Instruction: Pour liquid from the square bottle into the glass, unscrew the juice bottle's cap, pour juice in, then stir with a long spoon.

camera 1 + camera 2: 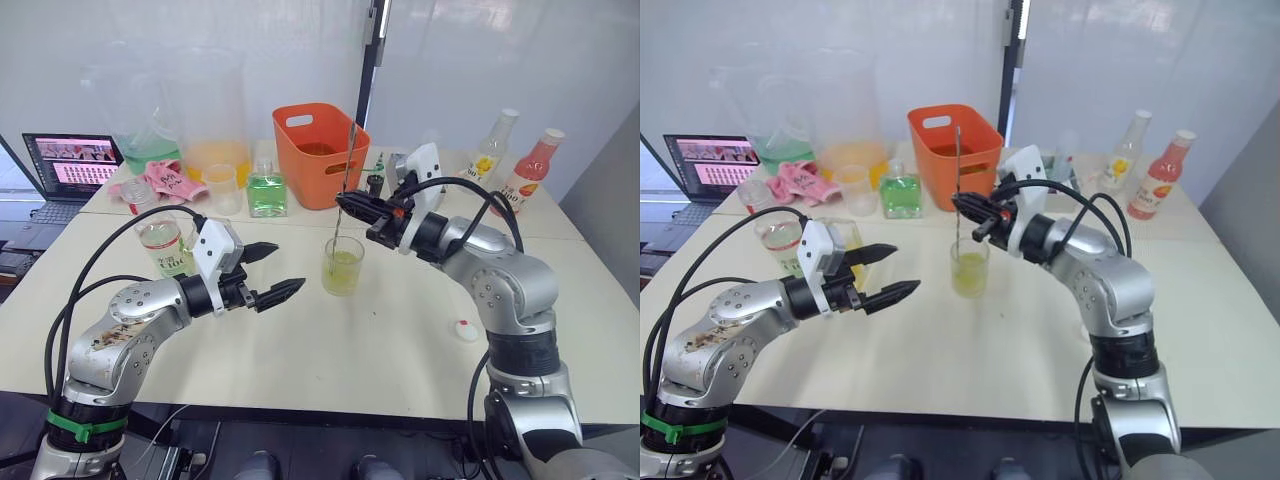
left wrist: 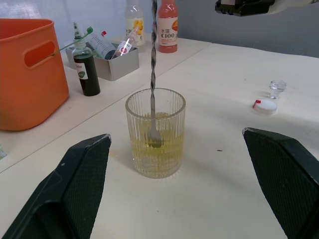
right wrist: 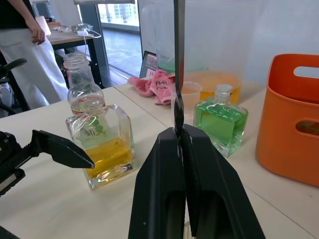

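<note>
At frame centre, the right gripper [image 1: 347,204] is pinching the long spoon [image 2: 153,69] mid-stem; its twisted steel is stiff, light and probably slippery. Its bowl is sitting in the ribbed, fragile glass [image 1: 342,266] on the counter [image 1: 400,340]. The left gripper [image 1: 272,271] is hovering open at left.

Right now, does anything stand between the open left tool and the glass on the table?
Nothing visible does. The left tool is open and faces the glass across bare table. Inside the glass stands the long spoon, held by the right tool.
</note>
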Robot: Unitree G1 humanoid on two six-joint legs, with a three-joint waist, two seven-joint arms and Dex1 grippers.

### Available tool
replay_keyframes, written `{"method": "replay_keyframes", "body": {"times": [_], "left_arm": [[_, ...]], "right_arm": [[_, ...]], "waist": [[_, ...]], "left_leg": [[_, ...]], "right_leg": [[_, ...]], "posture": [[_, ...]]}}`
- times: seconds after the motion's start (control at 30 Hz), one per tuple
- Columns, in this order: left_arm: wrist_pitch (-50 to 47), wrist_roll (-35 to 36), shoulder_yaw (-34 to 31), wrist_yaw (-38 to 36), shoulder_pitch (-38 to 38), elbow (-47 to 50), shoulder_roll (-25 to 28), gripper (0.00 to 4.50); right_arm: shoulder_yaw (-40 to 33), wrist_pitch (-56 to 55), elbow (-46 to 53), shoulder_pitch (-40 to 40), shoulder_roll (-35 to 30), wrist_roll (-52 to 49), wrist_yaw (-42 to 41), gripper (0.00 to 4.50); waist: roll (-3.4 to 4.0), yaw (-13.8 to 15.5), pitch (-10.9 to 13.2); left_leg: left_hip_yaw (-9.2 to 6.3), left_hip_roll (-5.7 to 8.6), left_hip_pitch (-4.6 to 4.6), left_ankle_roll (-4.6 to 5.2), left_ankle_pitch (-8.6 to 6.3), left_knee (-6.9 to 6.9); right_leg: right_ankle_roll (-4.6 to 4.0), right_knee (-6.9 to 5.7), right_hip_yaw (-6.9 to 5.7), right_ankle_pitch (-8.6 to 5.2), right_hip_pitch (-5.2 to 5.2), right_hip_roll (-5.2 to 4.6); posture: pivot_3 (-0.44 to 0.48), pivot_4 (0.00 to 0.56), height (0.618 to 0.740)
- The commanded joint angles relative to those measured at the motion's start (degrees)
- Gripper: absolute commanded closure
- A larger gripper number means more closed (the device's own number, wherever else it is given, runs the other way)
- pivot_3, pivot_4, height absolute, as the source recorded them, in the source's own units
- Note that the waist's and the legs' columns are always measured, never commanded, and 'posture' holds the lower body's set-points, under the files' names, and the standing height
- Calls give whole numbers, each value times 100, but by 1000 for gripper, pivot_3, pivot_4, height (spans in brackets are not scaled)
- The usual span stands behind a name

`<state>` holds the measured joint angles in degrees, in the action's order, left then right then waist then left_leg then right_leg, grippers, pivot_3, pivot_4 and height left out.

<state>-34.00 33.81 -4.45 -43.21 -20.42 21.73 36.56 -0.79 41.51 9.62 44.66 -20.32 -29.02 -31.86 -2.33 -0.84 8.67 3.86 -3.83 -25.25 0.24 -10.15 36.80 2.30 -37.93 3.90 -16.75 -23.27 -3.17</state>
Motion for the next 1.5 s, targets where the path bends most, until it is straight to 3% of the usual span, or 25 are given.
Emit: {"method": "replay_keyframes", "body": {"times": [0.03, 0.2, 0.37, 0.77, 1.1, 1.5], "left_arm": [[28, 36, -70, 20, -99, 202, 17, 6], [33, 41, -75, 14, -79, 218, 20, 6], [25, 57, -74, 1, -34, 241, 22, 6], [59, 47, -79, -8, -6, 216, 2, 6], [54, 41, -78, 3, 14, 242, 10, 6], [40, 48, -72, -2, 15, 246, 15, 6]], "right_arm": [[-41, -415, -80, 22, -24, 249, 62, 4500], [239, -531, -189, -139, -257, 619, -113, 4500], [194, -187, 75, -128, -346, 359, -310, 4500], [-217, 26, 70, 91, 92, -44, -1, 4500], [220, -194, -97, -185, -257, 455, -198, 4500], [237, 202, 152, -297, -259, 257, -284, 4500]], "waist": [[0, 0, 0], [0, 3, 0], [0, 2, 0], [0, -4, 0], [0, 0, 0], [0, -9, 0]], "left_leg": [[0, 0, 0, 0, 0, 0], [0, 1, 0, 0, 0, 0], [0, 1, 0, 0, 0, 0], [0, -1, 0, 0, 0, -2], [0, 0, 0, 0, 0, -2], [0, -1, 4, 0, 0, -2]], "right_leg": [[0, 0, 0, 0, 0, 0], [0, 0, 0, 0, 0, -1], [0, 1, 0, 0, 0, -1], [0, 0, 0, 0, 0, 1], [0, 3, 0, 0, 0, -1], [0, 0, 0, 0, 3, 1]], "posture": [[0, 150, 739], [0, 150, 739], [0, 150, 739], [0, 150, 739], [0, 150, 739], [0, 150, 739]]}}
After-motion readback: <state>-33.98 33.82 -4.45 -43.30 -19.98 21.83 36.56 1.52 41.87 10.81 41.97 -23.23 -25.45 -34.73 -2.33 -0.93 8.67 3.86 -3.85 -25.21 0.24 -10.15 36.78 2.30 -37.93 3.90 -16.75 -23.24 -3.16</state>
